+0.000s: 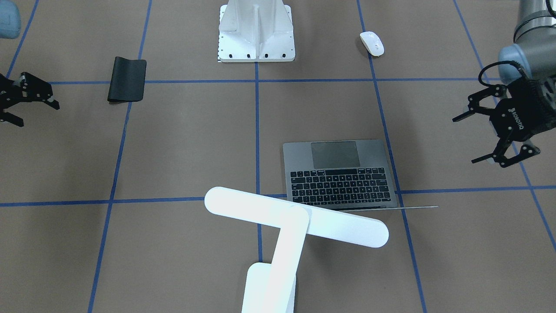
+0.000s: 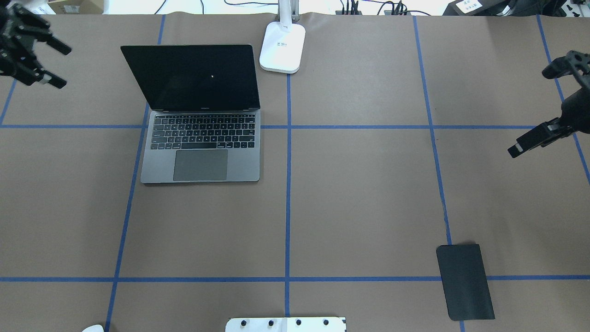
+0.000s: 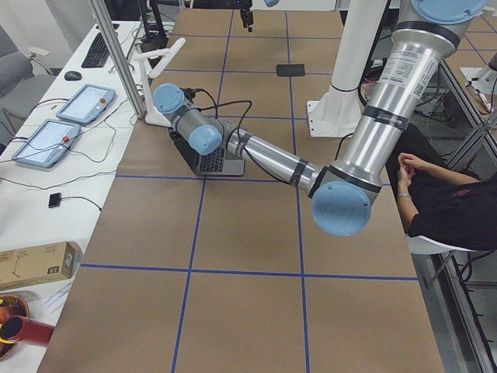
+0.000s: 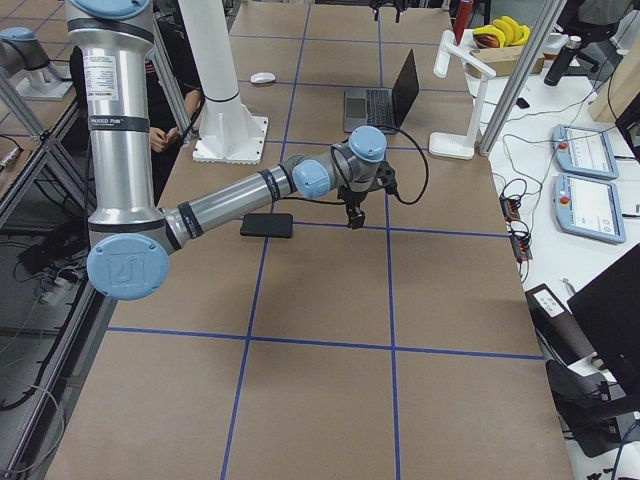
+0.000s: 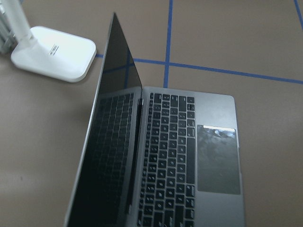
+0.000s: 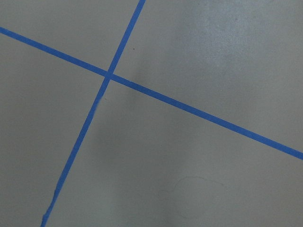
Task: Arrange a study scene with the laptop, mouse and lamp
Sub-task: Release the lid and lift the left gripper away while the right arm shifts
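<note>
The laptop (image 2: 198, 138) stands open on the table's left half, screen dark; it also shows in the front view (image 1: 339, 174) and the left wrist view (image 5: 189, 161). The white mouse (image 1: 372, 43) lies near the robot's base, on the left arm's side, apart from the laptop. The lamp's base (image 2: 282, 48) stands at the far edge beside the laptop; its bar head (image 1: 295, 215) stands up above the base. My left gripper (image 2: 64, 68) is open and empty, left of the laptop's screen. My right gripper (image 2: 529, 113) is open and empty over bare table.
A black rectangular mat (image 2: 465, 281) lies near the robot on the right arm's side. The white bolted pedestal (image 1: 256, 32) stands at the middle of the near edge. Blue tape lines grid the brown table (image 2: 359, 198).
</note>
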